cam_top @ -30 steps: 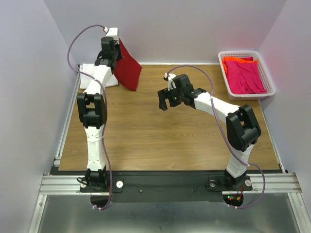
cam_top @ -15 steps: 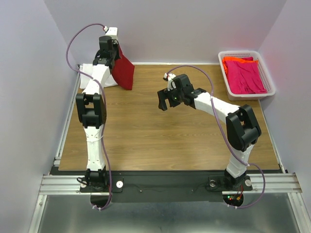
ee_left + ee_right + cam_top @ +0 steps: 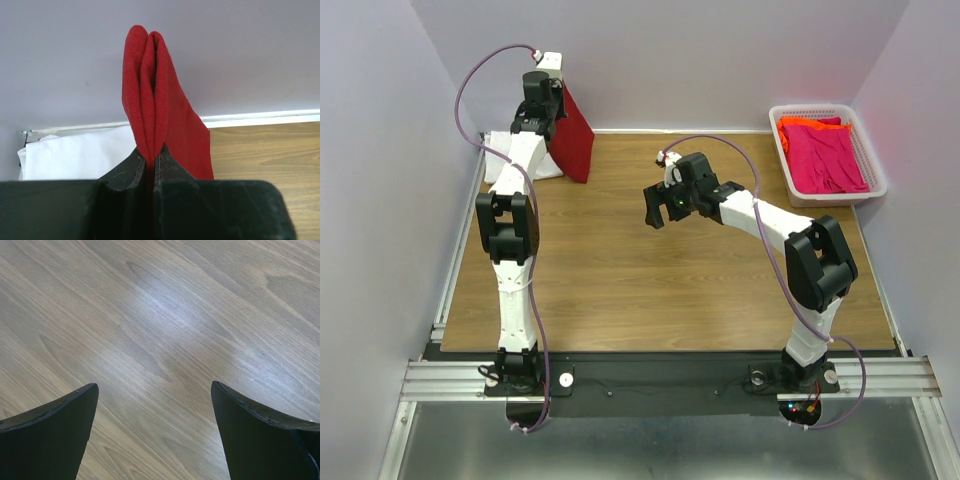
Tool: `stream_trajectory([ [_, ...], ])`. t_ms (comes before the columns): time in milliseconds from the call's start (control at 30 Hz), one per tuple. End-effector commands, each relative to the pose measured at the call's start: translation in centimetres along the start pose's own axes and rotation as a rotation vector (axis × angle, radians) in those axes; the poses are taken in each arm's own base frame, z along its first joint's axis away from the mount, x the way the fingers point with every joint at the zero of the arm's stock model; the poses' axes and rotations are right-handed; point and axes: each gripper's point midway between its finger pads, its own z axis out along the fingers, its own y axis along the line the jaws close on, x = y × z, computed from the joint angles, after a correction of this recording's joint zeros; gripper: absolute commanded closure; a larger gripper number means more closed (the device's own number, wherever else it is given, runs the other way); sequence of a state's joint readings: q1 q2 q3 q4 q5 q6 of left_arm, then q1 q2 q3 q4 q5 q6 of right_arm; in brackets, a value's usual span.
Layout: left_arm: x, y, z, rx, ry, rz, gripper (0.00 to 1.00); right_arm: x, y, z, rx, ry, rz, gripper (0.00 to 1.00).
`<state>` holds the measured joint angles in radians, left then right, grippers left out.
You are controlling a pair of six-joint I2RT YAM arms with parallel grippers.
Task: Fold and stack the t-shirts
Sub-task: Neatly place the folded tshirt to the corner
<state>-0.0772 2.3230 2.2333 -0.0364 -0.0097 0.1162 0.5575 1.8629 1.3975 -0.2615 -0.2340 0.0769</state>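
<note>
Far-left corner of the bench: left pincer [image 3: 552,92] was raised off the wooden tabletop [image 3: 620,280] and clenched on the large dark red cloth t-shirt [image 3: 576,138]. In the left wrist view, both black fingers [image 3: 124,172] were pressed together on a bunched fold of the red cloth. The fold stuck up past the tips and the rest draped down on one side of the pincer toward the wood. From the top view, the shirt hung from the pincer as a flat panel with its lower edge at table level (couldn't tell if it actually touched).

Below the left pincer, a white cloth t-shirt [image 3: 75,152] lay flat on the table against the back wall. It was partly hidden by the arm in the top view. The red shirt hung just beside it, and whether they touched was unclear.

Right pincer [image 3: 655,215] hovered over mid-table, well apart from the left pincer. It was released, with jaws wide and nothing between them. Only bare wood grain showed under it in the right wrist view.

Well apart from the right pincer, in the far-right corner, a white plastic lattice basket [image 3: 876,165] sat on the table. A bright pink t-shirt [image 3: 825,158] lay crumpled in it, with an orange t-shirt [image 3: 798,124] showing at the basket's far end, partly under the pink one. The basket was nowhere near either pincer.
</note>
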Motion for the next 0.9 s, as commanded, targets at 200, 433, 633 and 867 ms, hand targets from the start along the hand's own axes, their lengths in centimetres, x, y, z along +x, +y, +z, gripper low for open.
stream_trajectory([
  [200, -11.6, 3.7, -4.2, -0.068, -0.275, 0.003, 1.00, -1.0, 0.7, 0.0, -0.028, -0.029, -0.006, 0.00],
  [433, -10.0, 5.4, -4.0, -0.080, -0.243, 0.005, 1.00, -0.7, 0.7, 0.2, -0.029, -0.021, -0.003, 0.00],
  [633, -6.1, 10.0, -2.2, -0.069, -0.190, 0.009, 1.00, 0.2, 0.6, 0.7, -0.033, 0.001, 0.004, 0.00],
  [867, 2.4, 13.2, 1.1, 0.031, -0.057, 0.021, 1.00, 1.3, 0.5, 1.5, -0.041, 0.035, 0.016, 0.00],
])
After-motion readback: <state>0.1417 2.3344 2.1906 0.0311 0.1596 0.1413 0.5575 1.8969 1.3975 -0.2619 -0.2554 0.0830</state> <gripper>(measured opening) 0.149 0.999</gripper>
